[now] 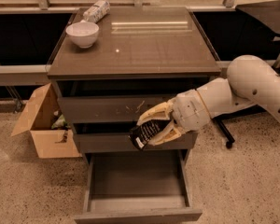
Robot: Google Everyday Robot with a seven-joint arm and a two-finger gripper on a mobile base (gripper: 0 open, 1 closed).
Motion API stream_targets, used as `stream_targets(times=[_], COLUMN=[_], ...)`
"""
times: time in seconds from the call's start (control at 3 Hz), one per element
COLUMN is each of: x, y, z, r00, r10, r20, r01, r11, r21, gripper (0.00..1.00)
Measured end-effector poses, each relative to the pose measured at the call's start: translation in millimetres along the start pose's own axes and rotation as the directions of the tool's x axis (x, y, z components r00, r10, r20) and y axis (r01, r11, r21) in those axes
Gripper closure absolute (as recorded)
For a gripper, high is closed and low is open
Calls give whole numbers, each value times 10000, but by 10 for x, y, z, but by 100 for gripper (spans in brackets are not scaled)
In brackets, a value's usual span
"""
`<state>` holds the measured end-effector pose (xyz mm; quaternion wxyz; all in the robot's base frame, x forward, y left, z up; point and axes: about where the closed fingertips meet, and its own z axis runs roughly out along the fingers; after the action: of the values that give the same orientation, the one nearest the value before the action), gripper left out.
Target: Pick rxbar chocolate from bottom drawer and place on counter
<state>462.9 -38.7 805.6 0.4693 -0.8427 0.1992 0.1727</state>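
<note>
Above the bottom drawer (137, 214), the gripper (148, 132) clamps the rxbar chocolate (141, 136), slanted eight-to-two; the counter (144, 50) lies at twelve o'clock.

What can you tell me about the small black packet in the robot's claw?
The bar is a small, flat black wrapper with pale lettering, and it looks like glossy foil or plastic. It sits tilted, lower end pointing down and left, clamped in the gripper between two tan fingers. It hangs in the air before the middle drawer front, above the open bottom drawer and below the counter. Only the fingers touch it.
</note>
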Motion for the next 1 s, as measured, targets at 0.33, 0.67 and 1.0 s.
stream_targets(times=[0.33, 0.67, 1.0], x=[0, -72, -144], y=[-2, -279, -579], z=[-2, -354, -790], r00=[10000, 9985, 9913], r10=[1, 189, 500], r20=[-3, -517, -1219], r01=[-1, -189, -496], r11=[10000, 9998, 9987], r21=[0, -6, 62], gripper=[100, 100, 100])
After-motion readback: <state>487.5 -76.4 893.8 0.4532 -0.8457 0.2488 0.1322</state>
